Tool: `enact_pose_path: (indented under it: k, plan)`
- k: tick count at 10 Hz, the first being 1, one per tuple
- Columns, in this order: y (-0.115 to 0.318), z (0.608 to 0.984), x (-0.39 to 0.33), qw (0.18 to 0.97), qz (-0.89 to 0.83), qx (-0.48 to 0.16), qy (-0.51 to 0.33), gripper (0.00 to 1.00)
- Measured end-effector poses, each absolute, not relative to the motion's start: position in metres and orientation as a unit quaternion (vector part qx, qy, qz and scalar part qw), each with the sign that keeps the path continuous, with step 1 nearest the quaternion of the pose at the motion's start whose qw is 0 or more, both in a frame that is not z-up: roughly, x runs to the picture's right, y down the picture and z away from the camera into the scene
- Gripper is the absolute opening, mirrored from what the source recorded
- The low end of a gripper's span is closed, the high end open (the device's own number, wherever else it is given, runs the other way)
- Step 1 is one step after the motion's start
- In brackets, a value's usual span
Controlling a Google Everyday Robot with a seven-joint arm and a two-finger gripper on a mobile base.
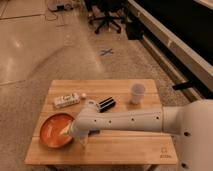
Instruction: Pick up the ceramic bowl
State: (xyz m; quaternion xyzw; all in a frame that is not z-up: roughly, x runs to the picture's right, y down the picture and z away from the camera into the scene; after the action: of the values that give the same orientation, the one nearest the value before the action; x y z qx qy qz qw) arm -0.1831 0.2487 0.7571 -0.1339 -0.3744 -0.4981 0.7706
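The ceramic bowl (55, 130) is a wide, shallow orange bowl with a darker rim. It sits at the front left of the wooden table (125, 145). My white arm reaches in from the right across the table. My gripper (70, 134) is at the bowl's right rim, with its tip over the bowl's inner edge. The arm hides part of the rim there.
A small translucent white cup (137, 92) stands at the back right. A white bottle (67, 100) lies at the back left. A black object (106, 104) lies in the middle, just behind my arm. An office chair stands far behind on the floor.
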Motion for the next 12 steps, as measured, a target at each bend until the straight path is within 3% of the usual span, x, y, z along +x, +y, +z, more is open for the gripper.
enact_pose_path:
  k: [8, 9, 12]
  plan:
    - [0.243, 0.764, -0.205, 0.766, -0.502, -0.111, -0.387, 0.80]
    - [0.242, 0.767, -0.209, 0.767, -0.500, -0.108, -0.388, 0.75]
    - [0.238, 0.771, -0.217, 0.766, -0.500, -0.102, -0.391, 0.46]
